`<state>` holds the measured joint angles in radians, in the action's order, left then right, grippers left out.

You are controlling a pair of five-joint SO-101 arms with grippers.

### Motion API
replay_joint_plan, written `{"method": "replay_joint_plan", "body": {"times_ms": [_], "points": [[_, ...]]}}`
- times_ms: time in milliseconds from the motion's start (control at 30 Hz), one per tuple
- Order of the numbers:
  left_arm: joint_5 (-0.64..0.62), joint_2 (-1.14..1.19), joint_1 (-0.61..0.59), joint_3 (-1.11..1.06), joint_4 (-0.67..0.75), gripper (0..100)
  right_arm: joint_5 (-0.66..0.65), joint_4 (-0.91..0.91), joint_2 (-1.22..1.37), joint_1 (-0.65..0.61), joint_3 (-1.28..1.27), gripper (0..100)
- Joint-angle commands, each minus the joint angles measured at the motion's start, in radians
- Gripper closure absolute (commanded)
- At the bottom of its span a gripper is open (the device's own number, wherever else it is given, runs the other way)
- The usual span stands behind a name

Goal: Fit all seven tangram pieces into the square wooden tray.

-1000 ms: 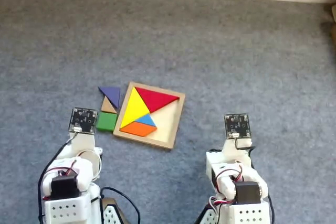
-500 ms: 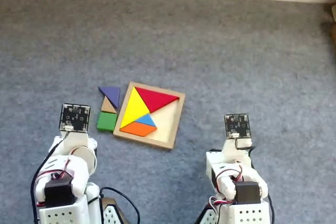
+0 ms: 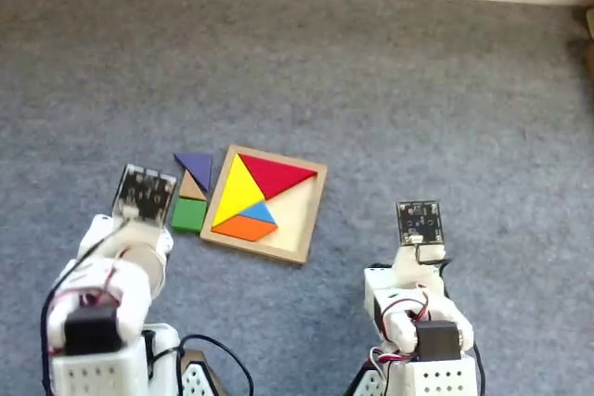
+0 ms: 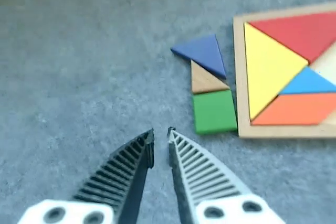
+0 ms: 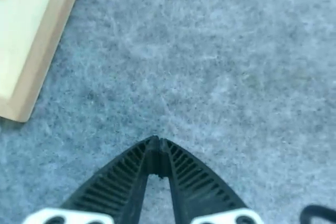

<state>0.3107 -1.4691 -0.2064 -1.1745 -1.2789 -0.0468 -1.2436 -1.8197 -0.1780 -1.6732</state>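
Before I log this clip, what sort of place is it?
Likely an indoor tabletop robot workspace: grey carpet-like surface, a pair of small robot arms, and a square wooden tray with coloured tangram pieces.

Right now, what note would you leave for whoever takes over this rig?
Left gripper: jaws slightly apart, empty, above the grey carpet near the green square piece.
Right gripper: jaws shut, empty, above carpet off a tray corner.
Done: large yellow triangle, large red triangle, small light blue triangle and orange parallelogram lie in the square wooden tray.
Left: green square piece, tan triangle and dark blue triangle lie on carpet beside the tray.
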Motion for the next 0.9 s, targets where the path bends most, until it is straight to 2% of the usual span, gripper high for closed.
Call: {"method": "replay_joint_plan", "body": {"times_ms": [0, 167, 333, 433, 633, 867], "points": [[0.006, 0.26, 0.022, 0.139, 0.003, 92, 0.011, -0.007, -0.016, 0.013, -0.133, 99.4], [0.0, 0.532, 0.021, 0.225, 0.008, 81, 0.011, -0.007, -0.016, 0.013, -0.133, 99.4], [-0.092, 0.705, 0.022, 0.302, 0.011, 74, 0.011, -0.007, -0.018, 0.016, -0.133, 99.4], [-0.098, 0.788, 0.022, 0.343, 0.031, 73, 0.011, -0.007, -0.018, 0.018, -0.133, 99.4], [-0.098, 0.928, 0.022, 0.351, 0.16, 73, 0.011, -0.012, -0.021, 0.022, -0.134, 99.4], [-0.098, 1.035, 0.022, 0.352, 0.265, 73, 0.005, -0.013, -0.021, 0.073, -0.134, 99.4]]}}
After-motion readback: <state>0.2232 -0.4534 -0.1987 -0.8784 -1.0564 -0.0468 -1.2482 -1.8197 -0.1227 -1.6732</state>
